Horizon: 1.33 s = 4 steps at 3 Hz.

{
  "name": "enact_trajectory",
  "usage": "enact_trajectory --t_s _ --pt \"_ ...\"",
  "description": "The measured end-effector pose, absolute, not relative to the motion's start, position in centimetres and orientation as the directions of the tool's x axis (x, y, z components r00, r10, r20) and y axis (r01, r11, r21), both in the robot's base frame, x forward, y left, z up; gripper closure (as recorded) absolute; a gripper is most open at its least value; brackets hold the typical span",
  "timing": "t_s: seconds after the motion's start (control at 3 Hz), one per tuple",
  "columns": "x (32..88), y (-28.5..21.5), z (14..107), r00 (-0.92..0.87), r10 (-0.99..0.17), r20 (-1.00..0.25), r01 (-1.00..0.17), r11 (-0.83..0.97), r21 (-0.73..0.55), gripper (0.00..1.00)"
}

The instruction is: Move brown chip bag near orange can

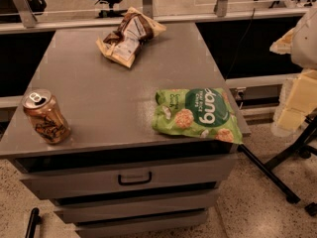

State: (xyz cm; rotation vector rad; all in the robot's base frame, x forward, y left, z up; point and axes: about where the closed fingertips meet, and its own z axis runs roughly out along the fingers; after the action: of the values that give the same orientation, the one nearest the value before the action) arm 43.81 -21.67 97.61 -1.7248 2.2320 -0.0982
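A grey metal tabletop (99,83) above a stack of drawers (133,178) carries three things. At the right edge of the view, off the tabletop and well apart from them, hangs the robot's pale claw (297,103). It is wide open, and we see nothing held in it.

A green bag (198,114) lies flat at the near right edge, one corner just over the lip. The brown chip bag (130,36) lies crumpled by the far edge, its white label panel facing up. Its long axis runs on a slant, with one end towards the near left and the other towards the far right. The orange can (46,117) stands upright at the near left corner, pull-tab top showing, well apart from the brown chip bag.

We judge the reach has not begun. To do it well, the claw should come down over the middle of the brown chip bag and close across its short width. It should then carry the bag over the bare middle of the tabletop and set it down just beside the orange can without tipping the can.
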Motion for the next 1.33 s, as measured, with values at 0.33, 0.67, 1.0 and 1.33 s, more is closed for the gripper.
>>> enact_trajectory --t_s 0.33,0.67,1.0,1.33 --pt "43.9 -21.6 97.6 -0.22 -0.953 -0.207 -0.931 0.269 -0.246 0.0" --pt "46.6 -19.9 98.1 -0.14 -0.961 -0.238 -0.939 0.206 -0.276 0.0" --pt "51.9 -15.8 98.7 -0.006 -0.961 -0.278 -0.94 0.1 -0.325 0.0" --pt "58.6 -11.2 99.0 0.066 -0.948 -0.31 -0.925 0.059 -0.376 0.0"
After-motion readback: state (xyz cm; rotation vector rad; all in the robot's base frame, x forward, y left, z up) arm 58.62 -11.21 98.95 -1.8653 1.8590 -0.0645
